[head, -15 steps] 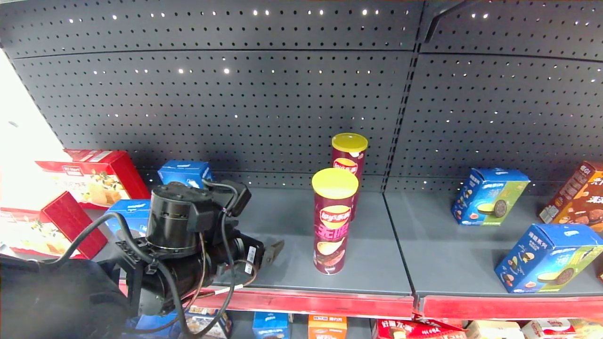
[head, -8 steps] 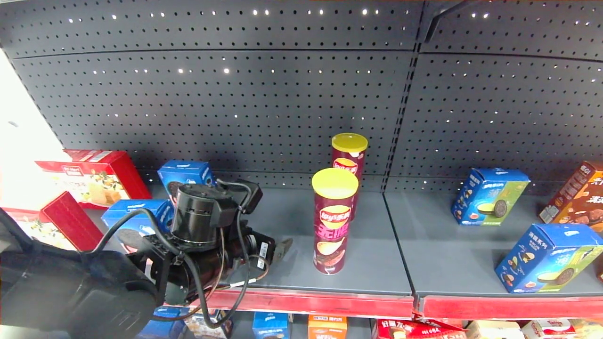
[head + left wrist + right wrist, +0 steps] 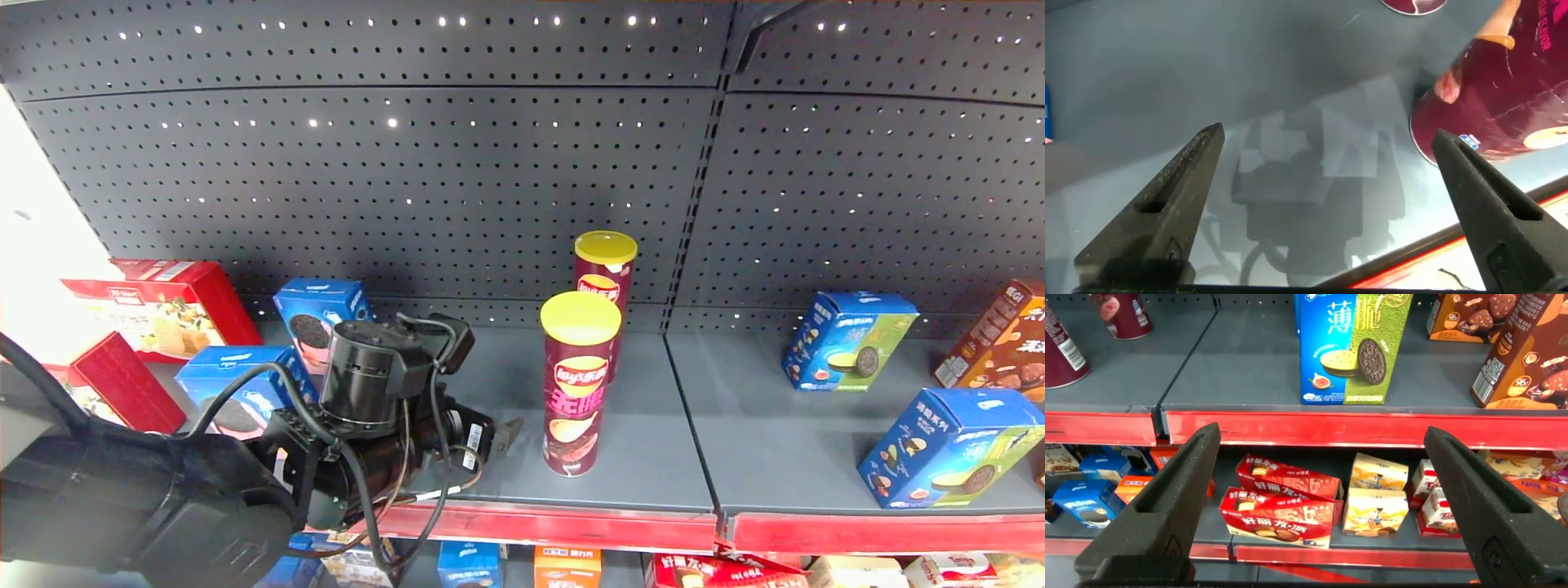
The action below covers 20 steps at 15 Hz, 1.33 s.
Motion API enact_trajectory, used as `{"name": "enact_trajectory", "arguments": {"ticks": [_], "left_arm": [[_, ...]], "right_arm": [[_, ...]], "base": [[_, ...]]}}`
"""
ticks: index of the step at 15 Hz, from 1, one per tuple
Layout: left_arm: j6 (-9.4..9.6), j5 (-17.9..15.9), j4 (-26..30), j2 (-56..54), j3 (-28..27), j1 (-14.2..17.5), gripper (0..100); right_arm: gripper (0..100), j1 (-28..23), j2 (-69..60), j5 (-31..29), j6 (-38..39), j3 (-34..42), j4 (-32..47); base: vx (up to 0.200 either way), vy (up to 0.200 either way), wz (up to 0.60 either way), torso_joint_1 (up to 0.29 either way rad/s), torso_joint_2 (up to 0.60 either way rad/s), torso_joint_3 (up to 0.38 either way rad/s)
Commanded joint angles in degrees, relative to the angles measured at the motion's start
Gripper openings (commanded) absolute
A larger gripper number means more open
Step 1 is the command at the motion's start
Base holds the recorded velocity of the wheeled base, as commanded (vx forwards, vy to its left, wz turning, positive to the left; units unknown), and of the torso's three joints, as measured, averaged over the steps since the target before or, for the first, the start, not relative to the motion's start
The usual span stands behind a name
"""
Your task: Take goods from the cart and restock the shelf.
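My left end effector (image 3: 1327, 137) hangs spread and empty over the shelf (image 3: 645, 465), just beside the front chip can (image 3: 578, 384), seemingly not touching. If a finger clips that tall can, it could topple off the edge.

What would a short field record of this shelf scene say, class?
Shelf: grey deck, red front edge
Chip cans: front can and rear can, both upright
Left tool: open, empty, low over the shelf beside the front can
Right tool: open, empty, facing the shelf front where a blue-green biscuit box stands
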Motion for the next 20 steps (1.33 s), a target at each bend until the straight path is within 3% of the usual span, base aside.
{"name": "enact_trajectory", "arguments": {"ticks": [1, 20], "left_arm": [[-0.09, 0.01, -0.03, 0.02, -0.28, -0.78, 100], [-0.09, -0.08, -0.11, 4.41, -5.02, -3.24, 100]], "right_arm": [[100, 0.0, 0.0, 0.01, 0.02, 0.0, -0.01], [100, 0.0, 0.0, 0.01, 0.02, 0.0, -0.01]], "base": [[0.0, 0.0, 0.0, 0.0, 0.0, 0.0], [0.0, 0.0, 0.0, 0.0, 0.0, 0.0]]}}
